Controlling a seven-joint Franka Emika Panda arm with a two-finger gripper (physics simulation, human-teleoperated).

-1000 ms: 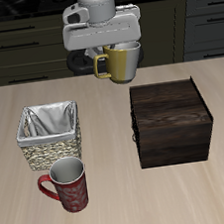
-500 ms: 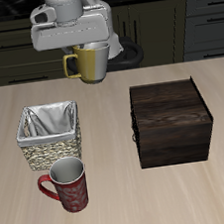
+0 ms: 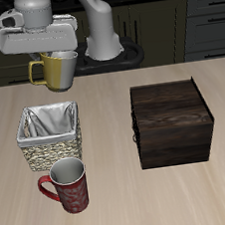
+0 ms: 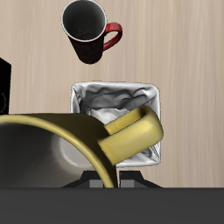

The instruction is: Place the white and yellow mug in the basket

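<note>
The white and yellow mug (image 3: 55,71) hangs high above the table, olive-yellow outside with its handle pointing away from the wooden box. My gripper (image 3: 55,58) is shut on its rim. The mug is held in the air above and slightly behind the basket (image 3: 49,136), a tan wicker square with a grey-white lining. In the wrist view the mug (image 4: 66,149) fills the foreground, its handle overlapping the basket (image 4: 118,98) below it.
A dark red patterned mug (image 3: 65,187) stands nearer the table's front edge, just in front of the basket; the wrist view shows this red mug (image 4: 89,29) too. A dark brown wooden box (image 3: 171,122) sits beside the basket, a gap between them.
My gripper has carried the mug sideways, away from above the wooden box's side to a spot over the basket's back edge. Nothing on the table has moved.
</note>
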